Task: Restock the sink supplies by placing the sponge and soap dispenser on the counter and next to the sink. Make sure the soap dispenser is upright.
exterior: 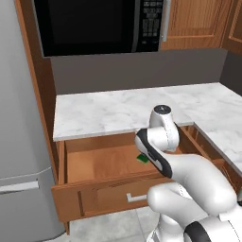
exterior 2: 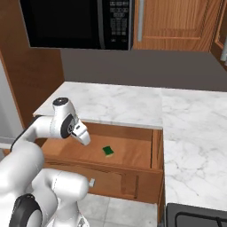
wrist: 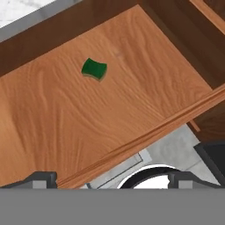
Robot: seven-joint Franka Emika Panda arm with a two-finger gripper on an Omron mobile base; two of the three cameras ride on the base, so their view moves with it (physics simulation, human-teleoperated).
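The sponge (wrist: 94, 69) lay flat on the wooden floor of the open drawer (exterior 2: 133, 153), green face up, thin yellow edge just visible in the hand view. It sat alone, roughly mid-drawer in the right base view, apart from all the drawer walls. In the left base view only a small green corner of it (exterior: 142, 159) showed past the arm's white link.

The drawer was pulled out from under the counter (exterior: 113, 111), a white marble slab with grey veins that ran right and turned a corner toward the near right. A pale handle (exterior: 136, 197) showed on the drawer front.

The gripper (wrist: 110, 178) hung above the drawer's near front edge, looking down into it. Its two dark finger tips (wrist: 40, 177) sat far apart at the bottom of the hand view, so the pincer was spread wide with nothing between the jaws. It was well apart from the sponge, not touching it.

The arm (exterior 2: 66, 122) bent over the drawer front, wrist pointing down and in.

A black microwave (exterior: 94, 23) hung above the counter, with wooden cabinets (exterior 2: 177, 22) to its right. A grey appliance (exterior: 19, 142), probably a fridge, stood at the left.
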